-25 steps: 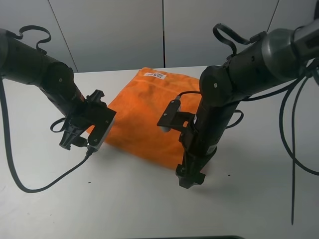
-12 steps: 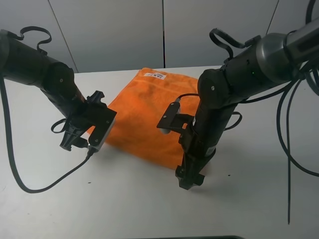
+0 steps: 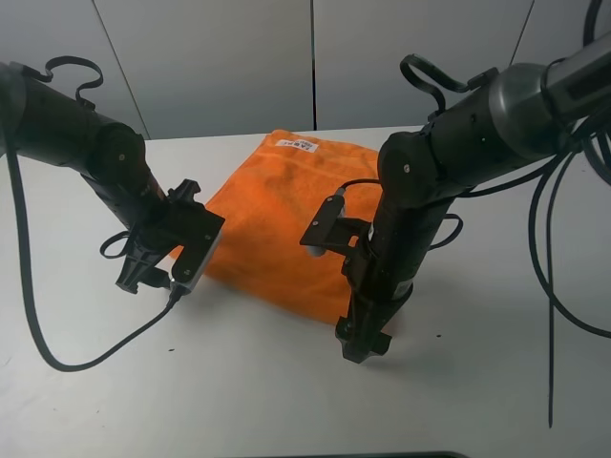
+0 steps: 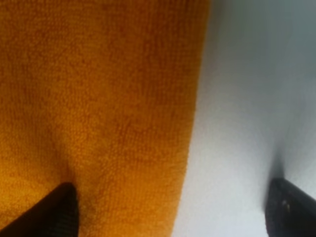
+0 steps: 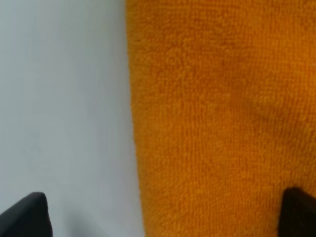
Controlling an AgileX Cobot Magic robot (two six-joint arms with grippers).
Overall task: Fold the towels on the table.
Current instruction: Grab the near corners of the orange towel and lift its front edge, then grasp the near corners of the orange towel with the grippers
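Towel: the bright orange fluffy terry towel (image 3: 286,215) lies flat near the middle of the plain white tabletop (image 3: 239,391). It is turned somewhat askew to my high camera, with its small white label (image 3: 296,144) at the far edge.
Handling: I judge it soft, light and limp. The pile should grip well, but it will sag and drag, so both corners ought to rise together.
Where to hold: the near hem at its two corners, pinching the edge with one finger slid beneath.
Left gripper (image 3: 141,277): low at the near-left corner, jaws spread and holding nothing. My wrist view shows one fingertip over cloth and the other over bare table, with the hem between them.
Right gripper (image 3: 363,342): low at the near-right corner, likewise spread astride the edge, empty.
Risk: catching only one layer; I cannot tell how many lie there.
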